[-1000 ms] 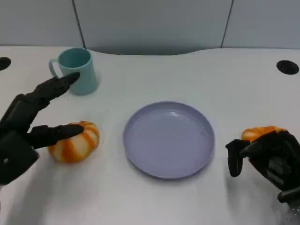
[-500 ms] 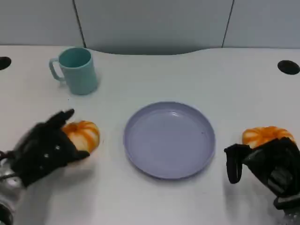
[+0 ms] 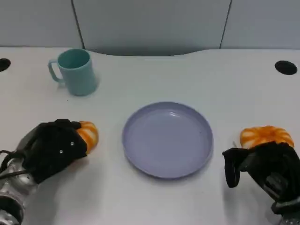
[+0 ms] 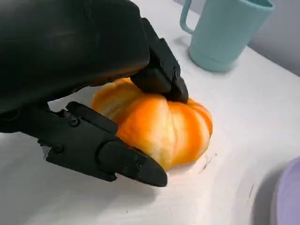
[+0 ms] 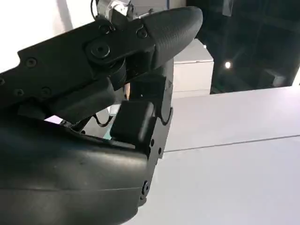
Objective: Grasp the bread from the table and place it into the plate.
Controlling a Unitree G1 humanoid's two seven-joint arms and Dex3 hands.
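Two orange breads lay on the desk (image 3: 154,70), one toward each side edge. The left hand (image 3: 51,150) had its fingers (image 4: 112,159) closing around the left bread (image 4: 164,126): the grasp step. Next, lift toward the central plate (image 3: 136,159). The right hand (image 3: 265,164) hung curled, holding nothing.

A white table (image 3: 154,75) stands before grey wall panels (image 3: 150,21).

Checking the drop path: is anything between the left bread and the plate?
Nothing visible. Bare table separates the bread, under the left hand, from the plate. The cup stands farther back.
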